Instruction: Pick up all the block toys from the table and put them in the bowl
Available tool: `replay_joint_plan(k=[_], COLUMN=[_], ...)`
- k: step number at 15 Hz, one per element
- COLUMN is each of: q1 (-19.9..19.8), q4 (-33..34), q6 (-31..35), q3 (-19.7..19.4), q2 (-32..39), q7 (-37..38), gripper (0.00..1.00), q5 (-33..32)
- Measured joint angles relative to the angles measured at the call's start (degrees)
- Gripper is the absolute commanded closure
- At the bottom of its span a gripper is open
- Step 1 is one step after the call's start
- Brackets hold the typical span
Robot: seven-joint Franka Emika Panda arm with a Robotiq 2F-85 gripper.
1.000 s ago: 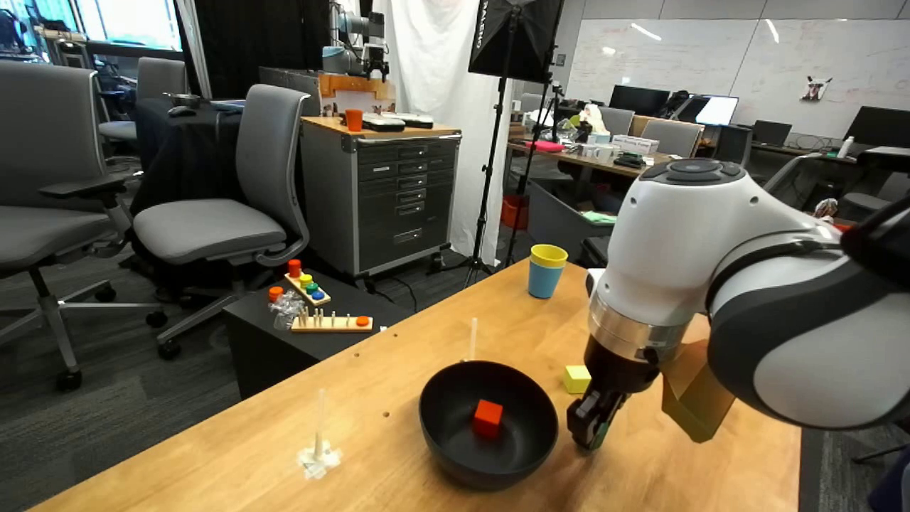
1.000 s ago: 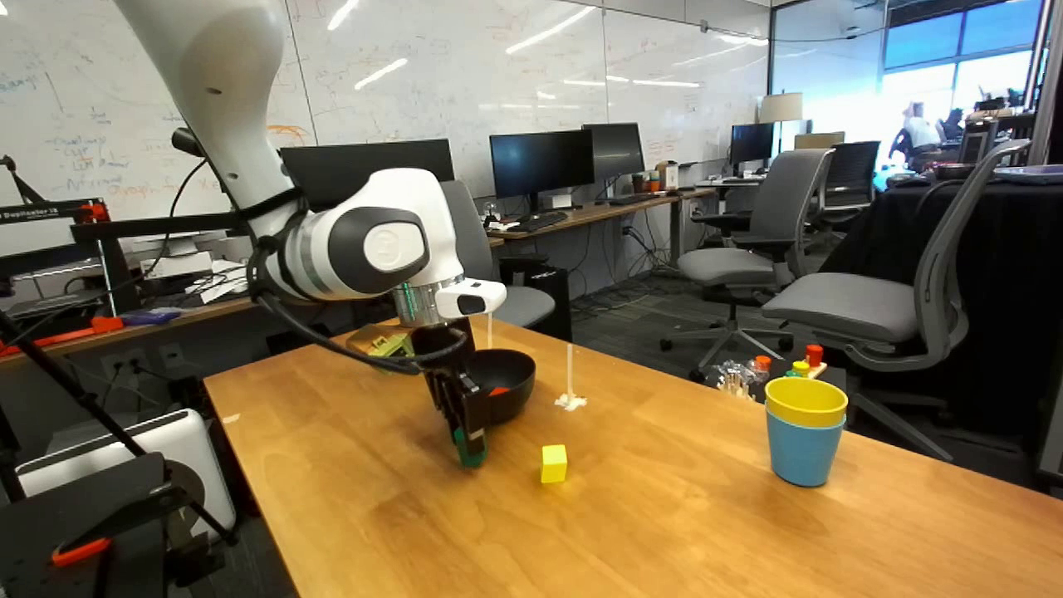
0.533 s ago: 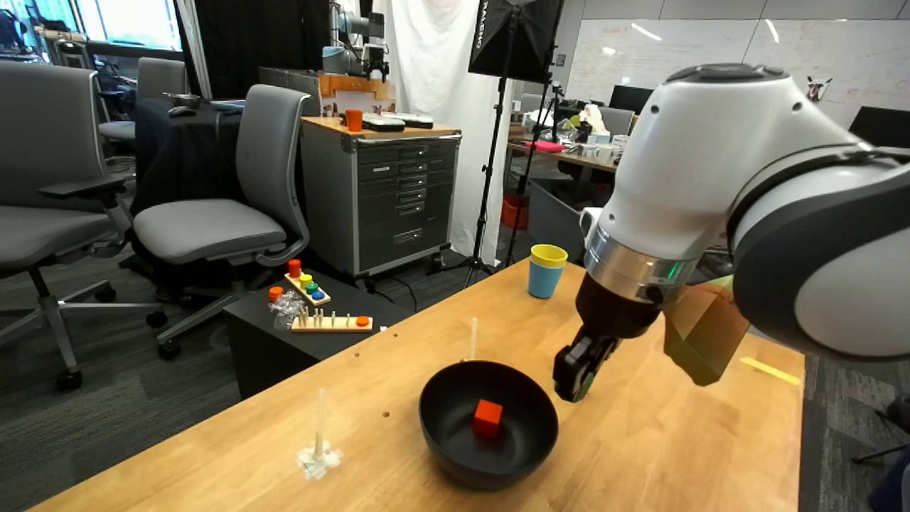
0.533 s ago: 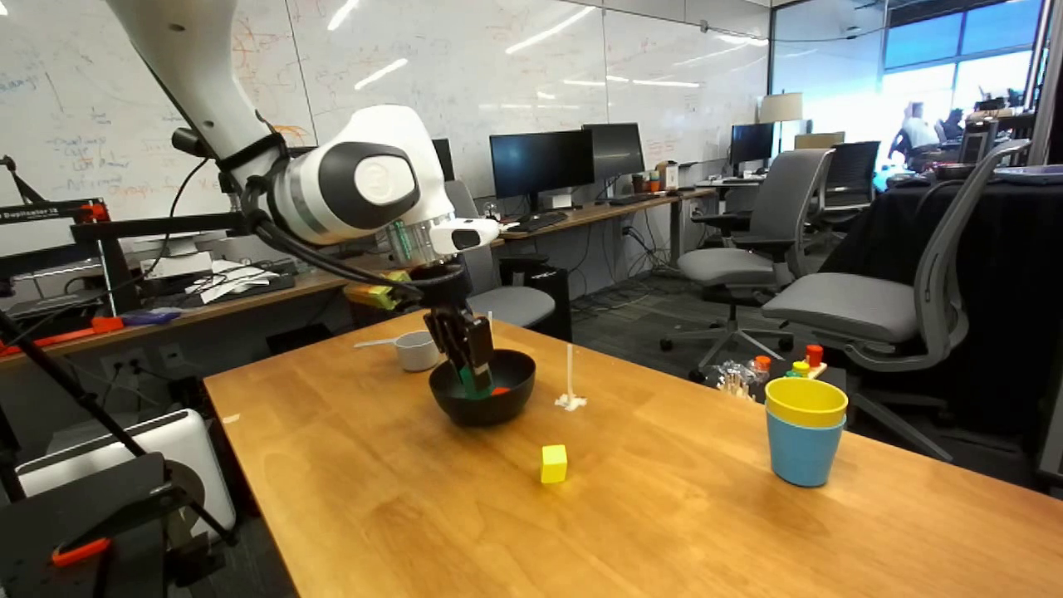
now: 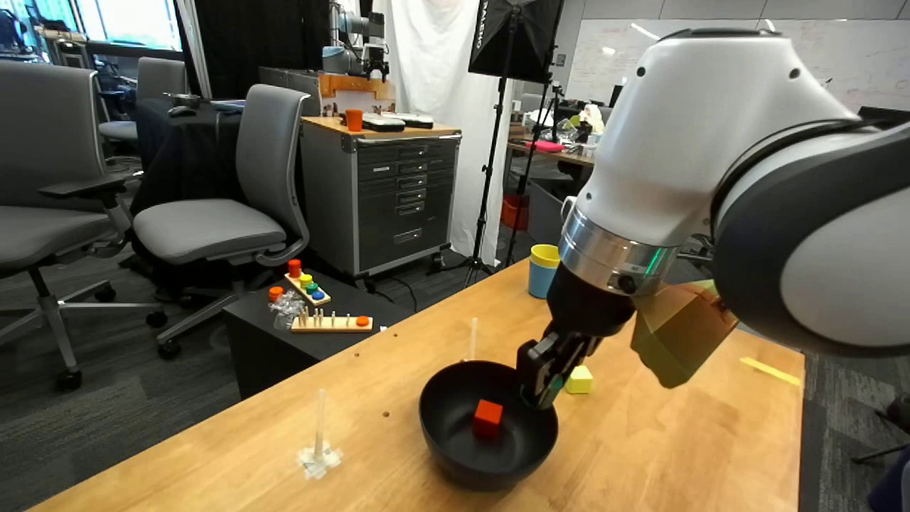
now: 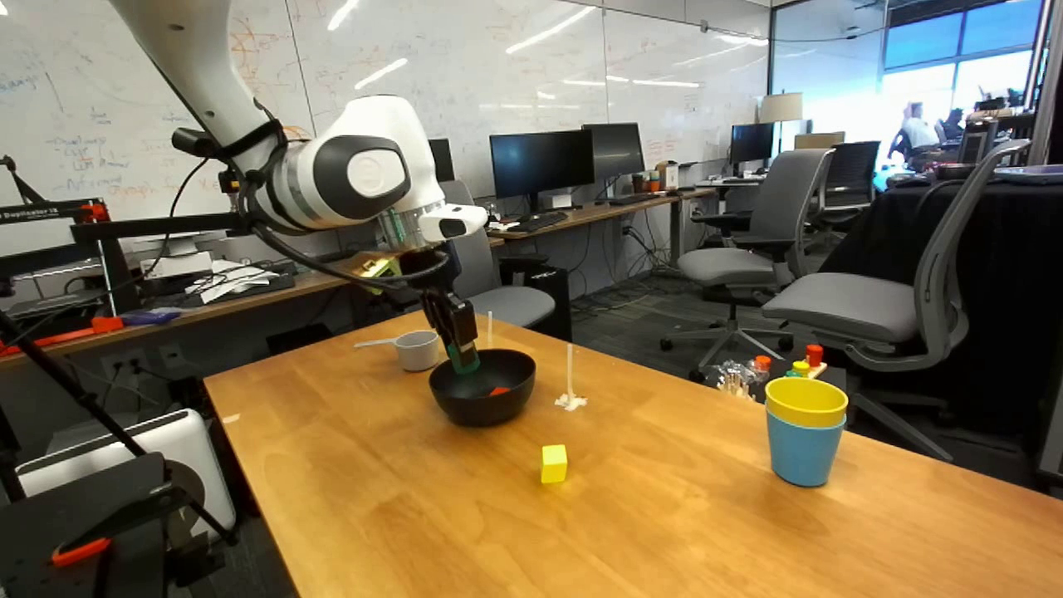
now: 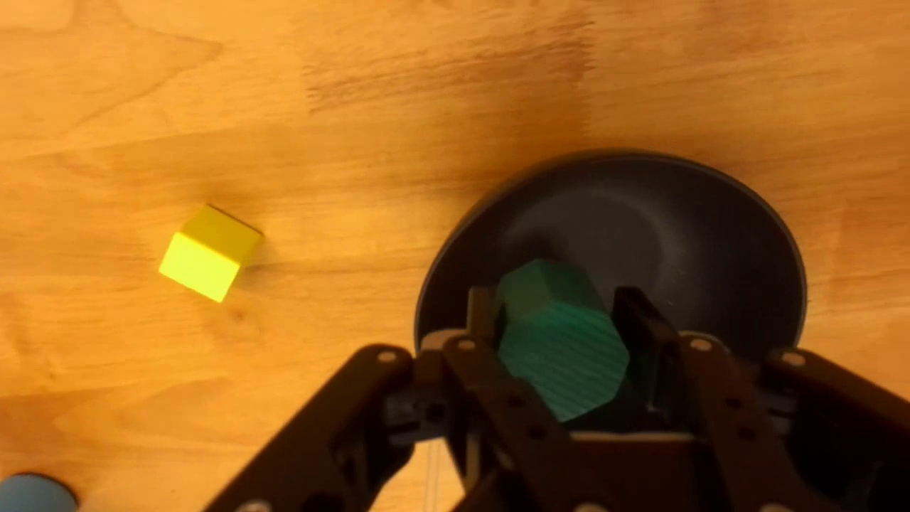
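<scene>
Big wood-grain table point(image 6: 706, 531), deep black bowl point(image 7: 633, 235) sitting on it. The claw point(image 7: 558, 316) is clamped on the green block point(image 7: 561, 355) — gripped across its sides, hanging over the bowl near the rim. I'd guess it's light, stiff and tough, maybe slick, so a square pinch should do. The yellow block point(image 7: 210, 252) is on the table, apart from the bowl — I'd grab it by two opposite faces. The red block point(image 5: 488, 418) is in the bowl.
</scene>
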Motion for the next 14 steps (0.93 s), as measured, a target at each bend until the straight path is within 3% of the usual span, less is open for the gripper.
replay_joint_plan(k=[3, 8, 9, 10, 12, 14], q1=[-0.3, -0.3, -0.3, -0.3, -0.3, -0.3], q4=[2.1, 6.7, 7.7, 8.8, 10.4, 11.6], q6=[0.0, 0.0, 0.0, 0.0, -0.2, -0.6], q3=[1.3, 0.7, 0.5, 0.4, 0.2, 0.2], q2=[3.4, 11.9, 13.6, 15.0, 16.5, 17.2], q7=[0.4, 3.0, 3.4, 3.7, 4.2, 4.4], gripper=[0.80, 0.80, 0.75, 0.38, 0.31, 0.16], q5=[3.9, 4.7, 4.8, 4.9, 5.4, 5.9])
